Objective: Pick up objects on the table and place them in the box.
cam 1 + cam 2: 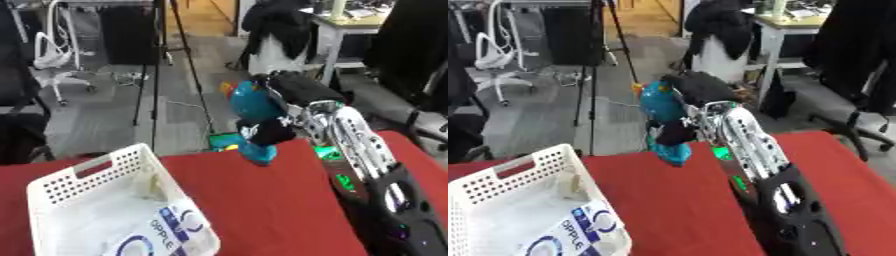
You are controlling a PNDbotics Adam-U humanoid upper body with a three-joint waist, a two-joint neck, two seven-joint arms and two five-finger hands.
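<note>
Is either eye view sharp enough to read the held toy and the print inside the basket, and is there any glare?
Left eye view: soft all over; the teal toy in the right hand is smeared, its details unreadable. Right eye view: equally soft, yet the word OPPLE on the pack in the white basket is readable. No glare in either; the light is even on the red table.

Even indoor light, no harsh shadows; both views soft and slightly blurred.
</note>
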